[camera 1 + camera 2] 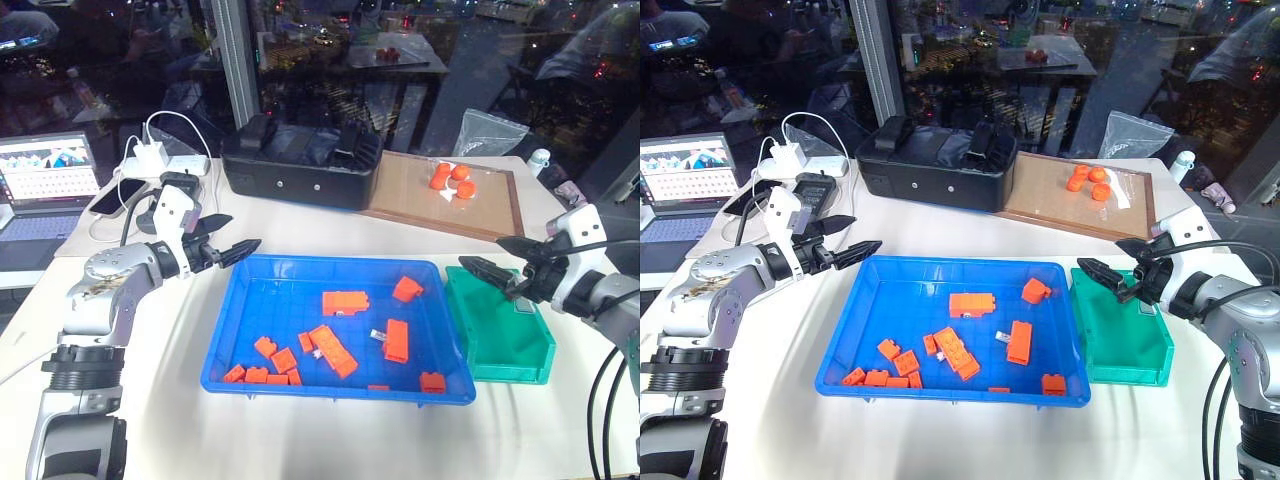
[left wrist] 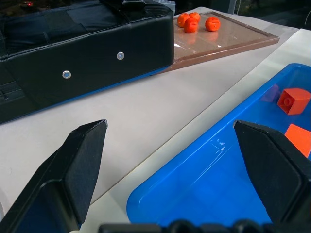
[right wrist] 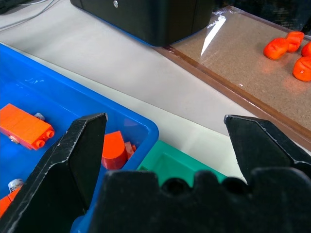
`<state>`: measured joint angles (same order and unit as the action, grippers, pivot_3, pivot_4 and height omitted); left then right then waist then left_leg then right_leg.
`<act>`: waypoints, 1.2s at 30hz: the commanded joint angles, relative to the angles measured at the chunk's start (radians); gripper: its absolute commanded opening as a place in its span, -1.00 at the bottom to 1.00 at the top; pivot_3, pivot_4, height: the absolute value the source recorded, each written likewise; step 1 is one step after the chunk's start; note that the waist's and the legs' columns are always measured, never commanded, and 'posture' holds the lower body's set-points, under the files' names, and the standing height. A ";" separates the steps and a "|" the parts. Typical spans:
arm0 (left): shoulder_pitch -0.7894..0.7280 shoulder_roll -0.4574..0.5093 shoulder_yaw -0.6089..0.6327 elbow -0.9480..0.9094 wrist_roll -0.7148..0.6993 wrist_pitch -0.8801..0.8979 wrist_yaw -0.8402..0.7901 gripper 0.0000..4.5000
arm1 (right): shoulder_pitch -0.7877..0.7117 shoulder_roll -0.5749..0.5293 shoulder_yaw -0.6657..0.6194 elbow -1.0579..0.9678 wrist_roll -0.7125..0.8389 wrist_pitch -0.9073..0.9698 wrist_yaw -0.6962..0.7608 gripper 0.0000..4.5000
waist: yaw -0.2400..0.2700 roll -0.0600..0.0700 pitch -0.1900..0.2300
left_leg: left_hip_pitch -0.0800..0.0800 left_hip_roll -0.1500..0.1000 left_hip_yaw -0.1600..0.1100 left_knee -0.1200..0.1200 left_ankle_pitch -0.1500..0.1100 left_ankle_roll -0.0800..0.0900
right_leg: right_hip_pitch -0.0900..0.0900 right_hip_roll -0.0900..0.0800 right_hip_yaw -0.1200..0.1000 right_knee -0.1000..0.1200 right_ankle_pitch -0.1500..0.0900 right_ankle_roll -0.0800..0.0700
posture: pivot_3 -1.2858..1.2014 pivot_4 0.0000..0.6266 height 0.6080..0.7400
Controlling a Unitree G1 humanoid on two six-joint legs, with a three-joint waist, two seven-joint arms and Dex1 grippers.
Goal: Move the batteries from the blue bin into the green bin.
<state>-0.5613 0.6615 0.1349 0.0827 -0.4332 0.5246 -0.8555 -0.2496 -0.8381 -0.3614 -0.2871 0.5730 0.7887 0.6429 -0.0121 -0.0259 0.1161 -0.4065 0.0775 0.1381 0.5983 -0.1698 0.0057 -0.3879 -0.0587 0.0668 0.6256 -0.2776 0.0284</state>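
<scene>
- left gripper [image 1: 228, 240] and right gripper [image 1: 497, 258] both gape empty, flanking the blue bin [image 1: 250, 290], staged for a pick.
- batteries [image 1: 378, 335] lie among orange blocks [image 1: 344, 301]; green bin [image 1: 500, 345] waits alongside.

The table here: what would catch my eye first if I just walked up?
The big blue bin in the middle, strewn with orange blocks. A smaller green bin sits against its right side. Two open grippers hover, the left gripper at the blue bin's far-left corner, the right gripper above the green bin's far-left corner.
</scene>
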 commanded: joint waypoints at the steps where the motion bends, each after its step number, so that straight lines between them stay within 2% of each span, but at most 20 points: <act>1: -0.037 0.031 0.012 -0.020 -0.041 0.016 -0.066 1.00 | -0.026 -0.032 -0.020 -0.027 0.000 -0.015 0.009 0.99 | 0.000 0.000 0.000 | 0.000 0.000 0.000 0.000 0.000 0.000 | 0.000 0.000 0.000 0.000 0.000 0.000 | 0.03 -0.52 0.93; 5: -0.061 0.079 0.000 -0.079 -0.155 0.082 -0.251 1.00 | -0.087 -0.121 0.059 -0.102 0.031 0.043 0.088 0.99 | -0.001 0.000 0.000 | -0.001 0.000 0.000 0.000 0.000 0.000 | -0.001 0.000 0.000 0.001 0.000 0.000 | 0.03 -0.52 0.93; 11: 0.023 0.222 -0.137 -0.245 -0.148 0.067 -0.510 1.00 | -0.167 -0.212 0.301 -0.221 0.050 0.166 0.180 0.99 | -0.008 0.001 0.000 | 0.001 0.001 0.000 -0.002 0.000 0.000 | 0.000 0.000 -0.001 -0.001 -0.001 -0.001 | 0.03 -0.52 0.93; 15: 0.058 0.261 -0.163 -0.288 -0.143 0.053 -0.564 1.00 | -0.195 -0.228 0.489 -0.235 -0.038 0.156 0.219 0.99 | -0.004 0.001 0.000 | 0.000 0.001 0.000 -0.001 0.000 0.000 | -0.002 0.000 -0.001 0.000 -0.001 -0.002 | 0.03 -0.52 0.93; 20: 0.087 0.280 -0.159 -0.313 -0.139 0.049 -0.569 1.00 | -0.232 -0.231 0.659 -0.196 -0.172 0.076 0.281 0.99 | 0.003 0.001 0.000 | -0.001 0.001 -0.001 0.002 -0.001 0.001 | -0.002 -0.001 -0.002 -0.001 -0.005 -0.008 | 0.03 -0.52 0.93; 28: 0.132 0.298 -0.140 -0.331 -0.138 0.038 -0.560 1.00 | -0.273 -0.215 0.739 -0.153 -0.284 0.000 0.367 0.99 | 0.001 0.001 0.000 | -0.002 0.002 -0.001 0.005 -0.002 0.002 | -0.002 0.000 -0.003 0.001 -0.005 -0.008 | 0.03 -0.52 0.93; 36: 0.148 0.295 -0.135 -0.334 -0.132 0.029 -0.552 1.00 | -0.280 -0.185 0.751 -0.185 -0.303 0.019 0.422 0.99 | 0.001 0.001 0.000 | -0.003 0.002 -0.001 0.006 -0.002 0.003 | -0.002 0.000 -0.003 0.001 -0.005 -0.008 | 0.03 -0.52 0.93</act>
<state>-0.4120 0.9460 -0.0209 -0.2262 -0.5624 0.5765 -1.4087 -0.5106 -1.0283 0.3885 -0.4289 0.2776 0.8091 1.0499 -0.0109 -0.0250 0.1161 -0.4091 0.0799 0.1374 0.6040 -0.1715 0.0082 -0.3899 -0.0589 0.0635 0.6271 -0.2828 0.0201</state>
